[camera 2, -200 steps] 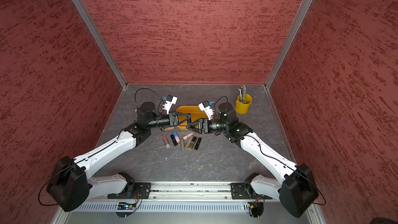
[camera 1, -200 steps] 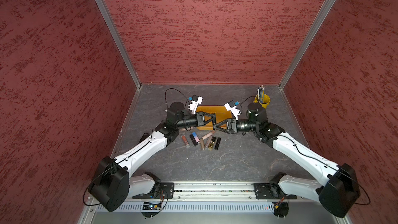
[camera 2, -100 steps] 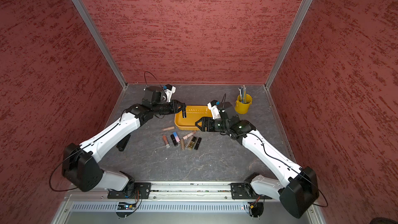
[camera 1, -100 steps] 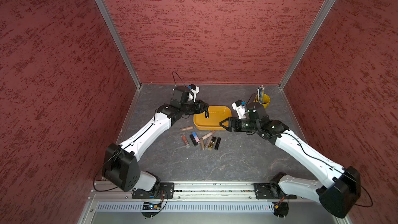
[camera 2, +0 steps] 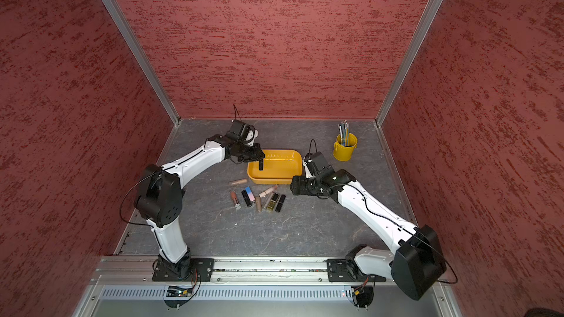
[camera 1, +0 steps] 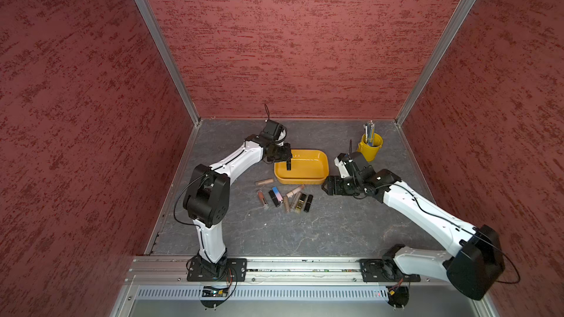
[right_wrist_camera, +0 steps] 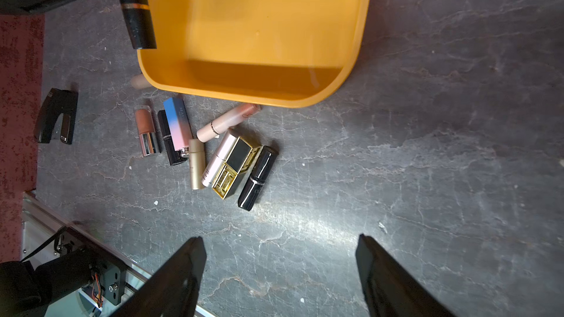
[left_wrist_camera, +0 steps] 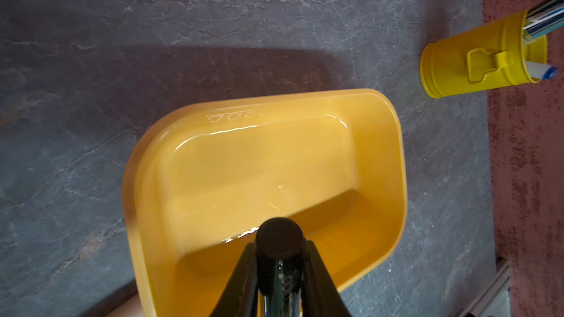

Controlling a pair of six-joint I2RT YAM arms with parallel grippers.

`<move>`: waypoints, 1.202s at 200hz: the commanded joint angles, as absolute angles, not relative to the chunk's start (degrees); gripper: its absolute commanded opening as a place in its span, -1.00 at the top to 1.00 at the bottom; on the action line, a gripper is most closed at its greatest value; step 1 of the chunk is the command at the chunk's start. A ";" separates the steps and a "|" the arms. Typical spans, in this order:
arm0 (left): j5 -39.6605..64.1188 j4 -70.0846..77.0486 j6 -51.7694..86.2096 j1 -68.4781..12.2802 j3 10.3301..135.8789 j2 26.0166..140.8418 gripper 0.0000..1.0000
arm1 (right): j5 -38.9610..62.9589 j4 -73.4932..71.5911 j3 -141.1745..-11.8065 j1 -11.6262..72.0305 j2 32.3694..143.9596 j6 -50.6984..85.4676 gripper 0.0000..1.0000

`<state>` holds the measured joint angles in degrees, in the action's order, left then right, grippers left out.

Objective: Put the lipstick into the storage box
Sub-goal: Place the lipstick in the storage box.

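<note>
Left fingers (left_wrist_camera: 241,275) are clamped tight on a black lipstick (left_wrist_camera: 279,239), gold band showing in the right wrist view, and it hangs upright, cap end down. In both top views the lipstick (camera 1: 288,166) sits over the storage box (camera 1: 305,182) at the end nearest the left arm, just inside the rim; whether its tip touches the box floor, I cannot tell. The yellow box interior is bare and glossy. Over on the other side, the right fingers (right_wrist_camera: 183,275) are spread wide with nothing between them, above the grey table (camera 1: 305,233) just beside the box's near right corner. In front of the box lie the loose lipsticks (camera 1: 287,198), a jumble of pink, gold and black tubes, one poking under the rim. A yellow pen cup (camera 1: 370,147) stands near the back right corner.
</note>
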<state>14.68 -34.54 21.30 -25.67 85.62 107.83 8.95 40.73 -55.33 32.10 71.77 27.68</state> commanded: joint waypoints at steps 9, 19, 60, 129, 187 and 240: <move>10.70 -38.12 18.36 -25.65 90.10 111.59 0.79 | 7.10 41.70 -54.67 31.99 72.85 26.85 -0.65; 9.46 -38.88 18.11 -25.66 91.28 112.74 0.79 | 7.10 41.70 -54.64 31.99 73.12 26.85 -0.65; 5.54 -42.04 17.60 -25.84 94.87 117.48 0.79 | 7.10 41.70 -54.75 31.99 74.38 26.85 -0.65; 2.91 -44.09 17.89 -26.79 98.01 122.63 0.79 | 7.10 41.70 -54.68 31.99 75.32 26.85 -0.65; 2.37 -44.73 17.76 -27.07 98.92 124.14 0.59 | 7.10 41.70 -53.19 31.99 74.95 26.85 -0.65; 2.32 -45.06 17.79 -26.98 99.52 125.31 0.41 | 10.37 36.73 -53.45 31.99 74.73 27.33 -0.68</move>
<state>2.83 -44.58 18.52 -26.92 98.02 123.13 9.21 39.88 -53.52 32.10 75.55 27.46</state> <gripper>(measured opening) 0.285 0.840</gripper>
